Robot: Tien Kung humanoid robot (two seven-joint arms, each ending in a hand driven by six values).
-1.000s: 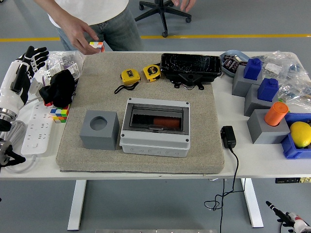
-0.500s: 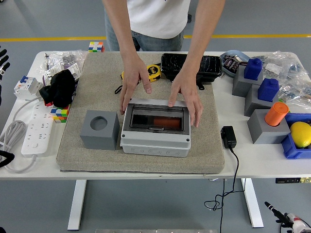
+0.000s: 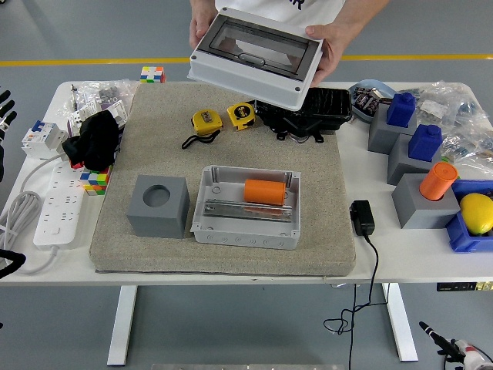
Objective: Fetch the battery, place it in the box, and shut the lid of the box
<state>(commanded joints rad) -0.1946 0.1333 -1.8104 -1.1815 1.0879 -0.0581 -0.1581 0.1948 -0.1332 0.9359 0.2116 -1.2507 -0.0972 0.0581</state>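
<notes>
A: Battery (image 3: 264,190) sits in the open box (image 3: 246,223), frame centre. Person holds lid (image 3: 254,55) top centre.
B: Left hand (image 3: 6,104) at left edge, can't tell fingers. Your risk: lid out of reach.

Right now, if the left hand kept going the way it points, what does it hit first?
Probably nothing. The left hand is mostly cropped at the picture's left edge and seems to point toward the far side, outside the table. Only floor shows ahead, though depth is unclear.

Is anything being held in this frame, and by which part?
Yes: a person's two hands hold the box lid by its left and right ends, above the table's far edge.
</notes>
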